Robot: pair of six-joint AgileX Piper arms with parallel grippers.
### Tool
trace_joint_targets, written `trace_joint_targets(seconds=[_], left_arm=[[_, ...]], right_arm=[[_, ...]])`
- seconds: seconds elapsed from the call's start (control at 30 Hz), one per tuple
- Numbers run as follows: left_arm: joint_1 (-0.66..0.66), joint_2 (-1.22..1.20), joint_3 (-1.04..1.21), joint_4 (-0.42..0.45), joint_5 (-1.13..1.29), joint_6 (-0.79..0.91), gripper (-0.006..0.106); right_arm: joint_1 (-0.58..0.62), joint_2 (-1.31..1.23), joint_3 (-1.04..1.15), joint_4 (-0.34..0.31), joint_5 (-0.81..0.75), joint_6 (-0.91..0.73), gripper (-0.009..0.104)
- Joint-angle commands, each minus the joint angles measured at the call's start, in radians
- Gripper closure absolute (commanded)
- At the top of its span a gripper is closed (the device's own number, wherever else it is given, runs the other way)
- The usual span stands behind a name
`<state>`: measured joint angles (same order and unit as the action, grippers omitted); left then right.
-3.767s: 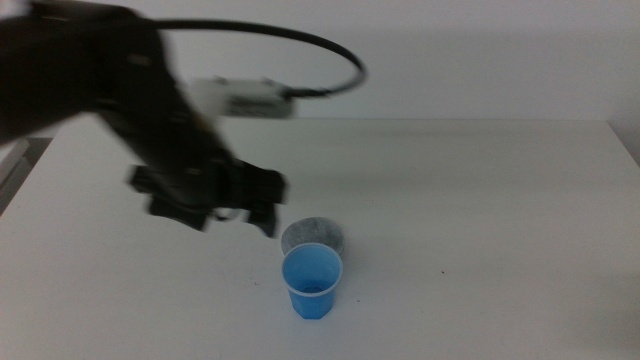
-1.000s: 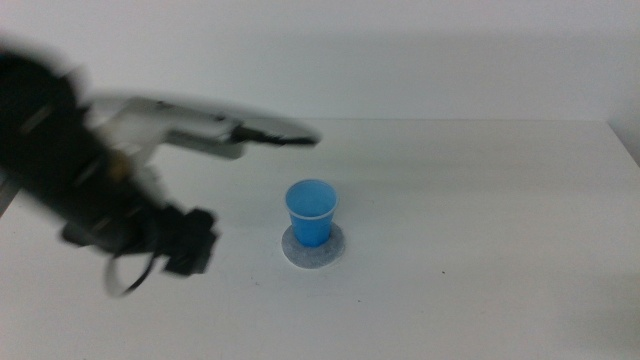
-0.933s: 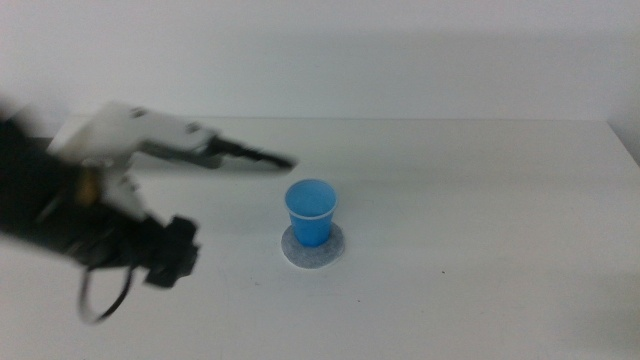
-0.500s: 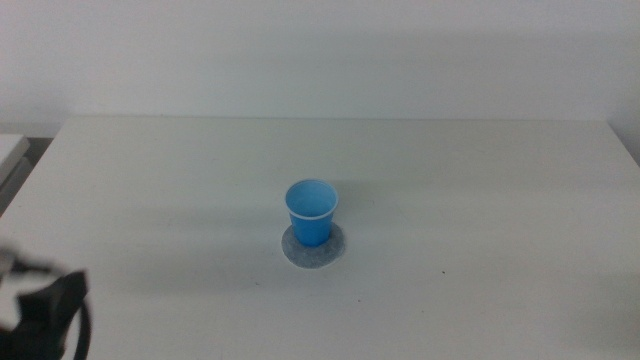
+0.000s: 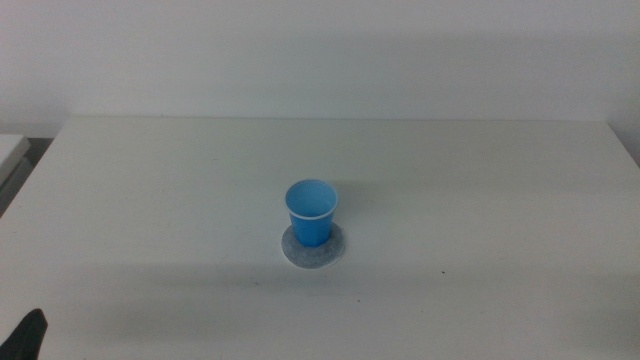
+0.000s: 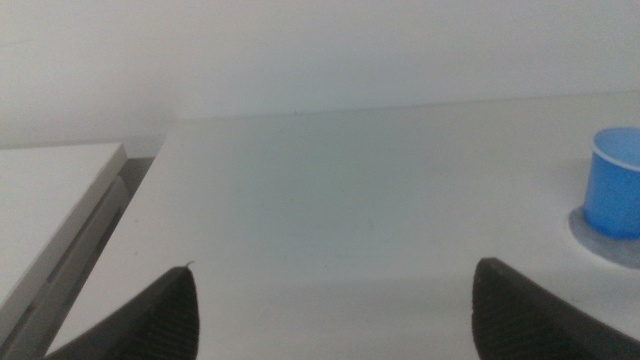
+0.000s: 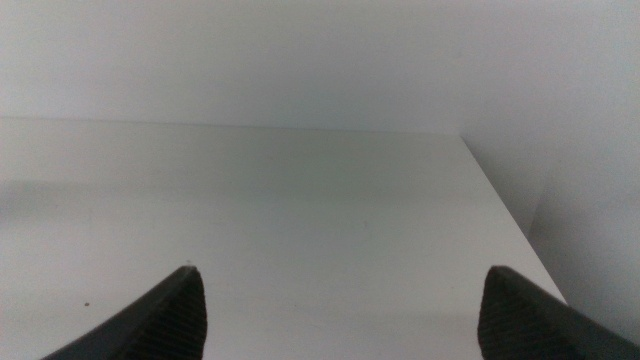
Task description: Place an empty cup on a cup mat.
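Note:
The blue cup (image 5: 311, 211) stands upright on the round grey cup mat (image 5: 313, 252) near the middle of the white table; its inside looks empty. Cup (image 6: 615, 182) and mat (image 6: 603, 240) also show at the edge of the left wrist view. My left gripper (image 6: 330, 315) is open and empty, pulled back to the table's front left; only a dark tip (image 5: 27, 337) shows in the middle view. My right gripper (image 7: 340, 315) is open and empty over bare table, out of the middle view.
The white table (image 5: 480, 190) ends at a pale wall behind. A lower grey ledge (image 6: 50, 200) lies past the table's left edge. The table's right edge (image 7: 500, 210) shows in the right wrist view.
The cup went from the table in front of the mat onto the mat. My left arm let go of it and drew back to the front left, almost out of view.

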<state>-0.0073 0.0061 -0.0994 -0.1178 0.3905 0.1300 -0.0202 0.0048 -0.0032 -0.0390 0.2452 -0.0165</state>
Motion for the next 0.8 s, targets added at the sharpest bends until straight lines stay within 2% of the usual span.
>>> trace_joint_targets(seconds=[0.0, 0.13, 0.27, 0.33, 0.77], left_arm=[[0.004, -0.006, 0.010, -0.015, -0.014, 0.003, 0.007], [0.004, -0.006, 0.051, -0.023, -0.107, 0.001, 0.007], [-0.003, -0.006, 0.099, 0.076, -0.284, -0.116, 0.007], [-0.004, -0.006, 0.099, 0.126, -0.254, -0.167, 0.007], [-0.041, -0.006, 0.099, 0.128, -0.283, -0.155, 0.007]], right_arm=[[0.001, -0.005, 0.003, -0.001, -0.007, -0.004, 0.002], [0.001, -0.005, 0.003, -0.001, -0.007, -0.004, 0.002], [0.001, -0.005, 0.003, -0.001, -0.007, -0.004, 0.002], [0.001, -0.005, 0.003, -0.001, -0.007, -0.004, 0.002], [0.001, -0.005, 0.003, 0.001, -0.007, -0.004, 0.002]])
